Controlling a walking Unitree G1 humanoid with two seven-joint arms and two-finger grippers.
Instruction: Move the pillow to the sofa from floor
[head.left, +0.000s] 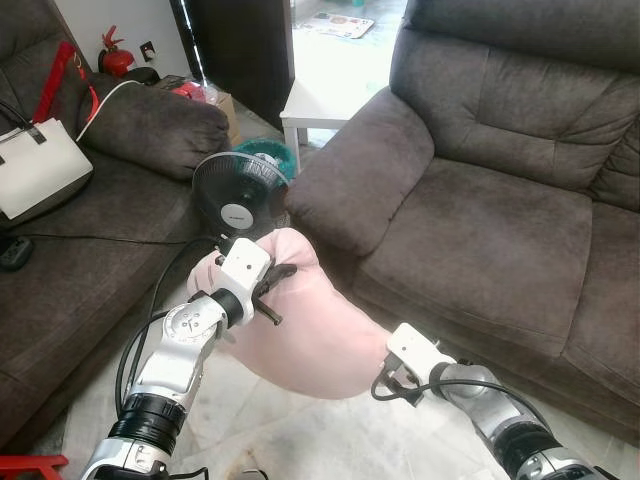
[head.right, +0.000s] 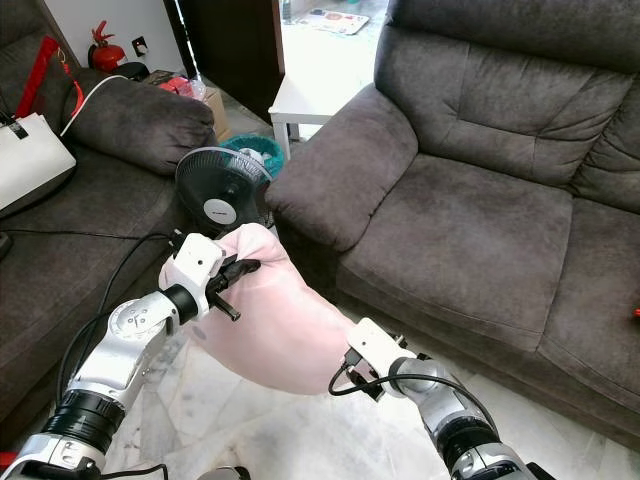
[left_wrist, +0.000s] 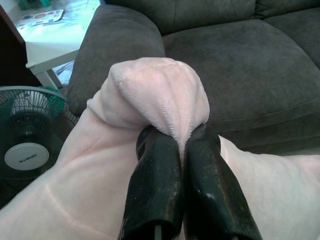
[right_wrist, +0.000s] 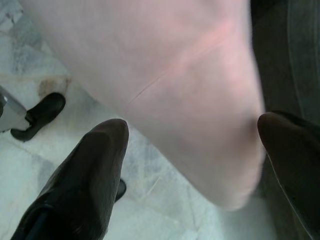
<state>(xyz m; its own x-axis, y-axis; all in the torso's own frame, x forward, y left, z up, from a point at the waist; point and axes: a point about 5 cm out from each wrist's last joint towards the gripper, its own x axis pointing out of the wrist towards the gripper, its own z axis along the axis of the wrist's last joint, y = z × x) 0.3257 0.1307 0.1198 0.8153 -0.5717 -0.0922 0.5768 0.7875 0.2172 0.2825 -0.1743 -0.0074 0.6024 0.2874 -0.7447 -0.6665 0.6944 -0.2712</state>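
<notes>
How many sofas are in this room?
2. One sofa stands ahead on the robot's right, beside the pink pillow. The other sofa is on its left, holding a white bag. More may be hidden.

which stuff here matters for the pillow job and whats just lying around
Job: pink pillow, pinched by the left gripper; right gripper open at its lower end; sofa.

Lying about: fan, white handbag, small white table, fire extinguisher.

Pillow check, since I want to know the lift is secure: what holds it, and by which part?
The left gripper pinches the pink pillow by a bunched top corner; the right gripper is open around its lower end.
</notes>
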